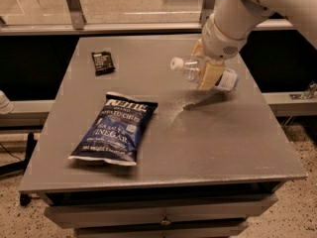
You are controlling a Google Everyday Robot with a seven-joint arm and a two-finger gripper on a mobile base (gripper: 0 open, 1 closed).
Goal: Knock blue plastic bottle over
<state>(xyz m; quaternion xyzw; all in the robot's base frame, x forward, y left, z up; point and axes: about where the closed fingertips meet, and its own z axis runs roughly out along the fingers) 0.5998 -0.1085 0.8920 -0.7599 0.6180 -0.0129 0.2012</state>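
The blue plastic bottle (pixel 187 69) is clear with a white cap. It lies tipped almost flat, cap pointing left and base to the right, just above the grey table (pixel 223 143) at its back right, with its shadow right below. My gripper (pixel 207 80) reaches down from the upper right on the white arm. Its tan fingers (pixel 211 71) are shut around the bottle's middle.
A dark blue chip bag (pixel 114 130) lies flat at the table's front left. A small dark snack bar (pixel 103 62) lies at the back left. A metal rail and glass run behind the table. Drawers sit under the front edge.
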